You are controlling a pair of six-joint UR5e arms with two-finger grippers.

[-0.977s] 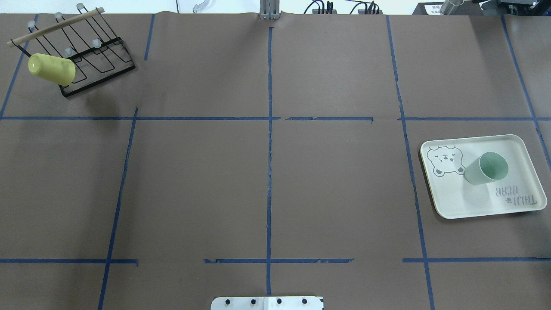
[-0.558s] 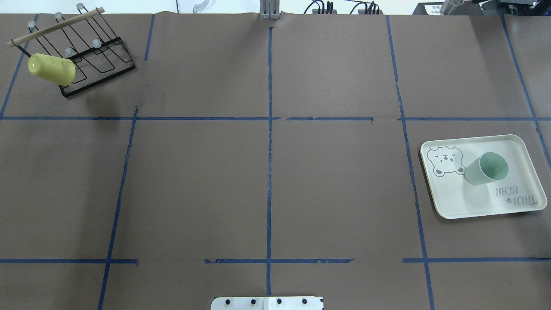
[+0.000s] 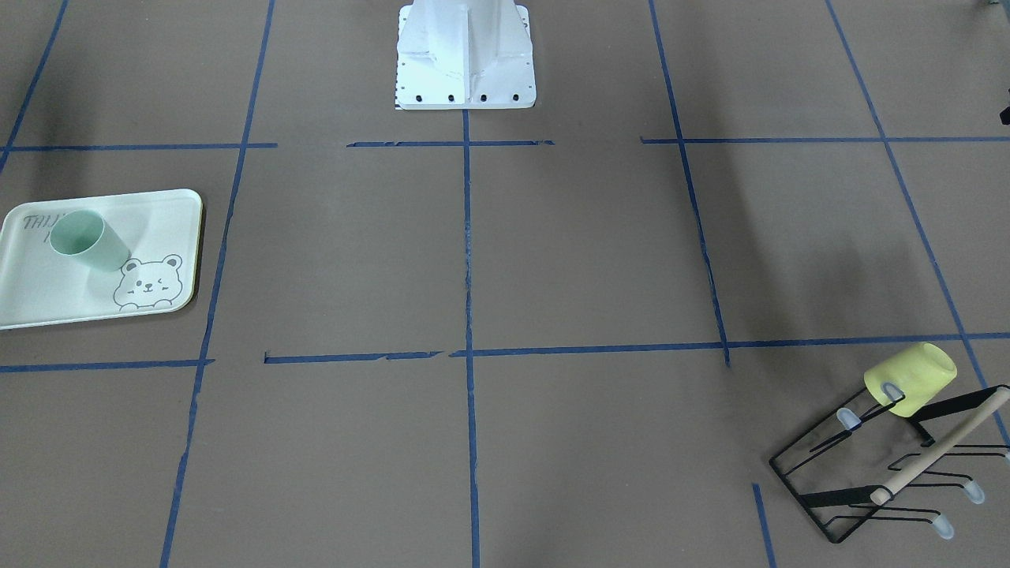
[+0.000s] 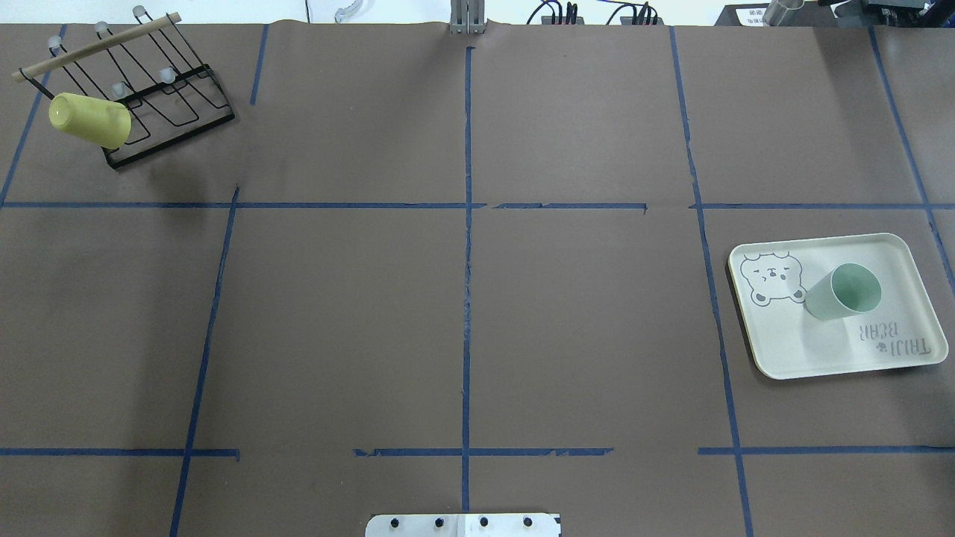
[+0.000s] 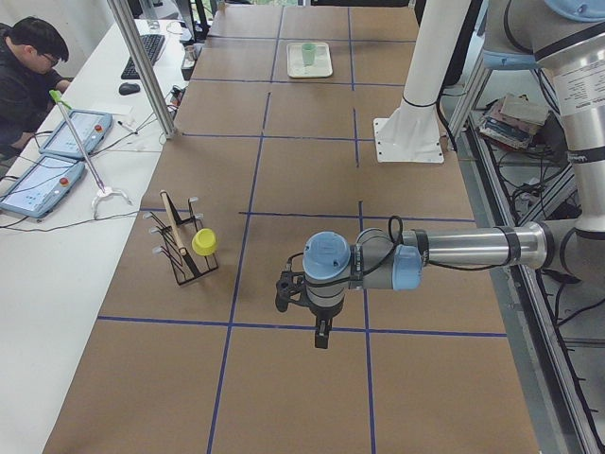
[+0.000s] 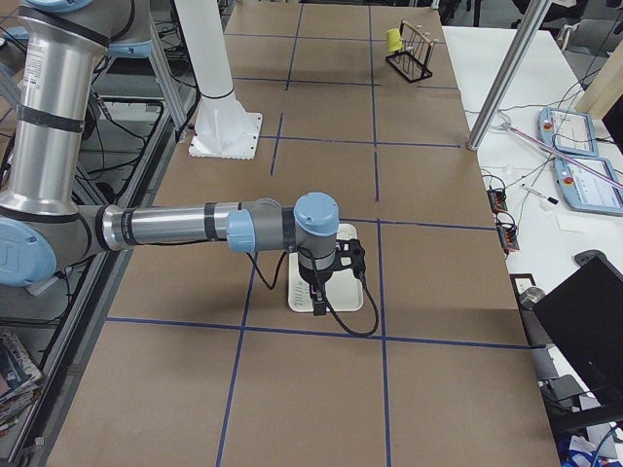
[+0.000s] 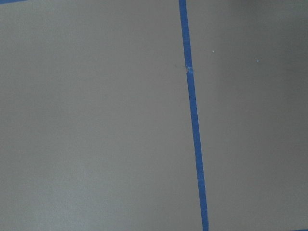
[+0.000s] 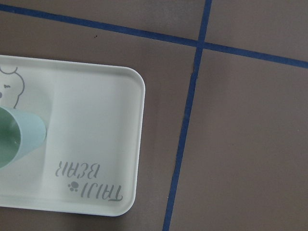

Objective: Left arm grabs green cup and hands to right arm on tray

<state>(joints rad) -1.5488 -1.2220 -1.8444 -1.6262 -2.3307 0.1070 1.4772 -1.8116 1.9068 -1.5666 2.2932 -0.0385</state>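
The green cup (image 4: 843, 292) stands upright, mouth up, on the tray (image 4: 821, 350) at the table's right side, beside the bear drawing. Cup (image 3: 83, 239) and tray (image 3: 47, 300) also show in the front view, and in the right wrist view, where the cup (image 8: 17, 137) is cut off at the left edge of the tray (image 8: 91, 115). My right gripper (image 6: 316, 302) hangs over the table to the right of the tray and shows only in the exterior right view. My left gripper (image 5: 321, 337) hangs over bare table, far from the cup, and shows only in the exterior left view. I cannot tell whether either is open or shut.
A yellow cup (image 4: 89, 119) hangs on a black wire rack (image 4: 171, 97) with a wooden bar at the far left corner. The white robot base (image 3: 465, 55) stands at the near middle edge. Blue tape lines cross the brown table. An operator (image 5: 28, 76) sits at a side desk.
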